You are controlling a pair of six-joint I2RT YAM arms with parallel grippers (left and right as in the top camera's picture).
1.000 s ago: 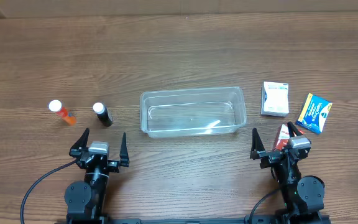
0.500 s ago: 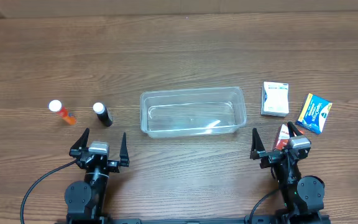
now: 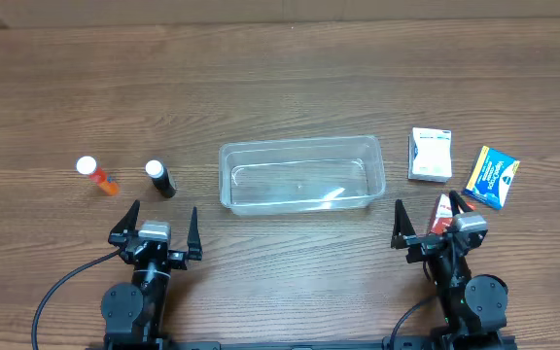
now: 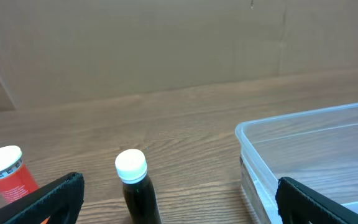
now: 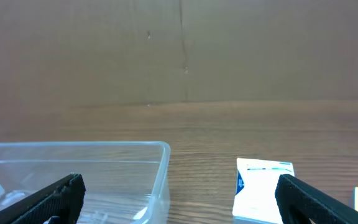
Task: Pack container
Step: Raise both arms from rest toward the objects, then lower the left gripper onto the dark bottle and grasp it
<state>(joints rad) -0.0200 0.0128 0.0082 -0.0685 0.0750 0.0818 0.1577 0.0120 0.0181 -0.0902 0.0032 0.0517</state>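
Container (image 3: pixel 302 175) sits at the middle of the table (image 3: pixel 280 78), long side toward the arms. Its clear walls show nothing inside. It lies between the two arms, so I judge either one can reach it.

Left gripper (image 3: pixel 160 220): claw spread wide, holding nothing, raised near the table's front edge. Ahead of it stands a black bottle (image 3: pixel 160 180), upright with a white cap, left of the container and apart from it. An orange bottle (image 3: pixel 96 176) is further left and looks tilted, though neither view settles whether it leans or lies flat.

Right gripper (image 3: pixel 426 220): claw also spread wide and empty. A small red item (image 3: pixel 442 209) shows just beside its right finger. It is partly hidden, possibly a carton. Beyond it are a white box (image 3: pixel 430 155) and a blue packet (image 3: pixel 491 177), near each other but apart, both right of the container.

Judgement: packing not yet begun. The goods are split by side, bottles left and boxes right, which suits each arm working its own side. The wide claws suit a first approach, and the black bottle looks the easiest first pick.
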